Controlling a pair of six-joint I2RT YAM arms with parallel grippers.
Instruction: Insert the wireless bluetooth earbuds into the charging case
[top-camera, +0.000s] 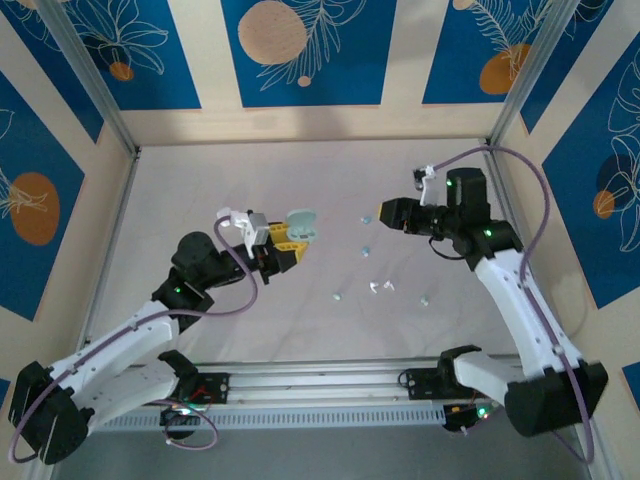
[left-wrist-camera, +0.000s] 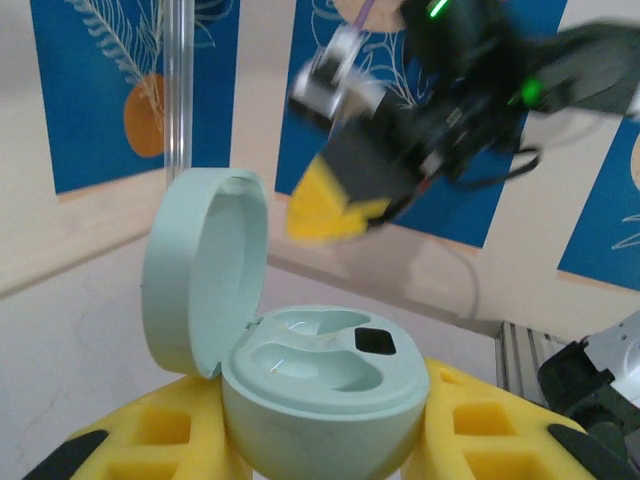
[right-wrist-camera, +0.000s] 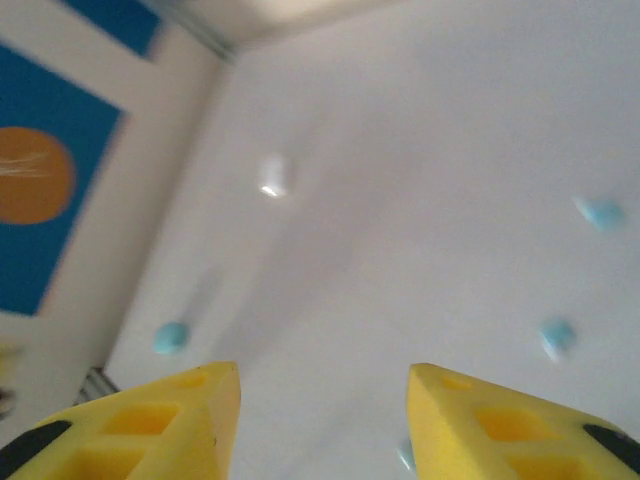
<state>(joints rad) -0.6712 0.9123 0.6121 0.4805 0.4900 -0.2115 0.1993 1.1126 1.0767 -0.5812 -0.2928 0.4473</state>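
My left gripper is shut on the mint-green charging case, held above the table with its lid swung open. In the left wrist view the case sits between the yellow fingers, and both of its wells look empty. Several tiny earbuds lie loose on the table: pale teal ones and two white ones. My right gripper hovers open over them with nothing between its fingers. Its wrist view shows teal earbuds and a white one on the table beyond the right gripper.
The pale table is fenced by aluminium posts and blue-patterned walls on three sides. A metal rail runs along the near edge between the arm bases. The right arm appears blurred in the left wrist view, above the case.
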